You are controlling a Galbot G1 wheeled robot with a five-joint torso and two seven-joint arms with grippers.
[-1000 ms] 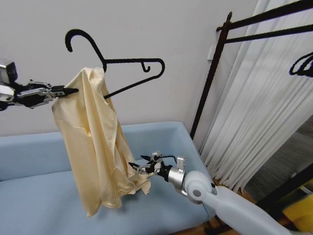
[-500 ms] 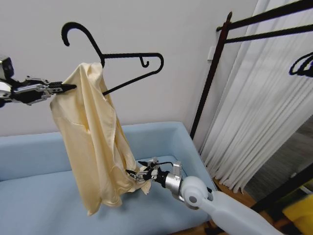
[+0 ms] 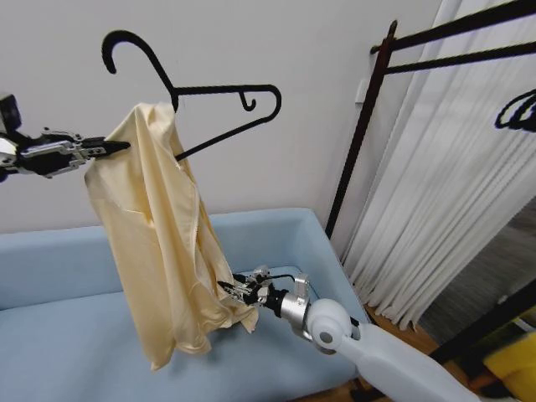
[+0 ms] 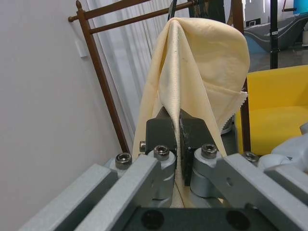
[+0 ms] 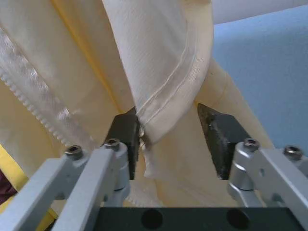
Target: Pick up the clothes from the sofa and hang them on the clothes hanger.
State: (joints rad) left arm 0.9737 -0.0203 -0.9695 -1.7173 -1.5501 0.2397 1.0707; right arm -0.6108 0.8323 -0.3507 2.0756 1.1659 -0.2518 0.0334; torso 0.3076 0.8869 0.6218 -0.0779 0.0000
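- Hidden or cut off: the near arm of the black hanger [image 3: 219, 89] lies under the cloth, so only its hook, far arm and lower bar show; the left arm is cut by the view's edge; the dark clothes rack [image 3: 362, 126] runs out past the right edge; a second black hanger [image 3: 514, 112] on that rack is cut at the right edge.
- Hard to make out: whether the covered hanger arm sits inside the fold that the left gripper pinches cannot be told.
- Count: one cream garment [image 3: 159, 243]; two hangers; one rack; one pale blue sofa [image 3: 59, 260]; two grippers; white curtains [image 3: 444, 209] behind the rack.
- The garment: draped by one shoulder over the first hanger, held up in the air before the wall and over the sofa; it falls in long folds, its lower hem bunched and loose near the sofa's seat; a toothed strip runs along one edge in the right wrist view.
- Left gripper [image 3: 119, 147]: high over the sofa's back edge, at the garment's shoulder; in the left wrist view its jaws are pressed together on a fold of the cloth.
- Right gripper [image 3: 231, 290]: low by the garment's hem, over the seat near the sofa's right end; jaws apart around a stitched edge, one pad [image 5: 126, 134] touching the cloth, the other standing clear.
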